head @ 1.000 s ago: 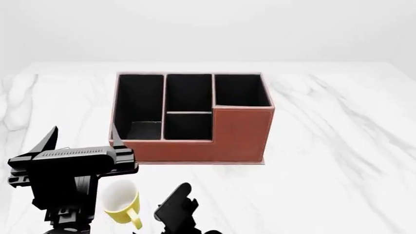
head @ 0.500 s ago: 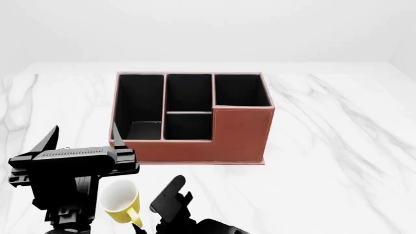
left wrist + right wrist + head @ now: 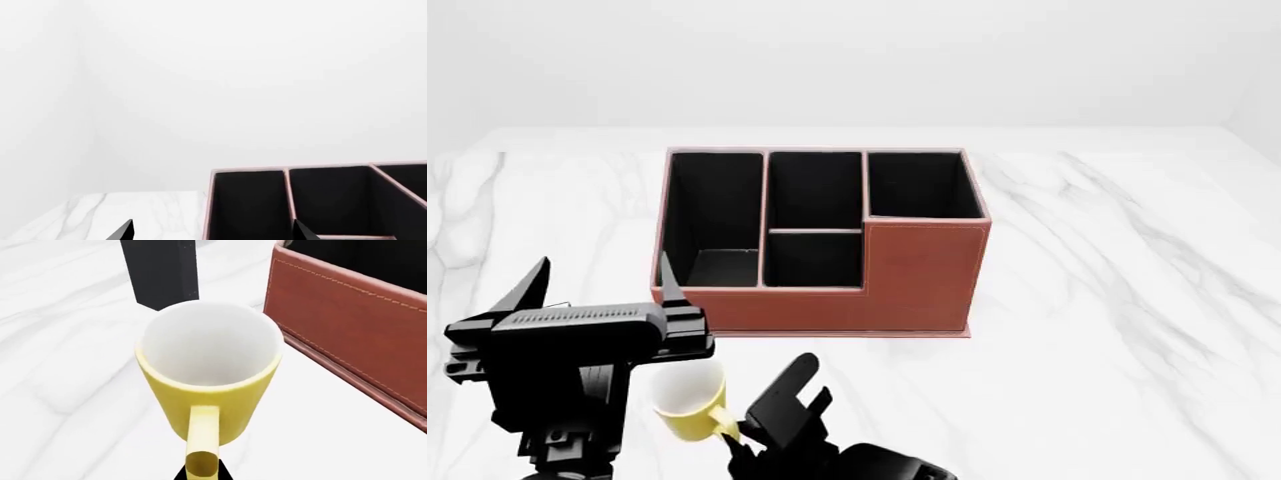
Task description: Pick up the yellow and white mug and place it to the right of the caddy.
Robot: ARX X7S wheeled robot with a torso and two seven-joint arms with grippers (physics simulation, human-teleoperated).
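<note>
The yellow and white mug [image 3: 691,402] is at the near left of the marble table, in front of the caddy [image 3: 921,275]; its white inside faces up in the right wrist view [image 3: 210,347]. My right gripper [image 3: 737,430] is at the mug's yellow handle [image 3: 202,440], and its black fingertips [image 3: 223,475] press on both sides of it [image 3: 202,474]. My left gripper [image 3: 598,285] hovers open above and left of the mug, its tips [image 3: 123,231] far apart [image 3: 213,235]. The reddish-brown caddy with black compartments [image 3: 248,173] stands mid-table, its wall [image 3: 340,315] close beside the mug.
The black upright shape just beyond the mug in the right wrist view is a finger of my left gripper. White marble table [image 3: 1121,300] stretches to the right of the caddy and in front of it. The table's left edge [image 3: 40,220] shows in the left wrist view.
My right gripper has moved in from the right onto the mug's handle. The mug has shifted slightly up and to the right and now sits tilted. The left arm has barely moved.
</note>
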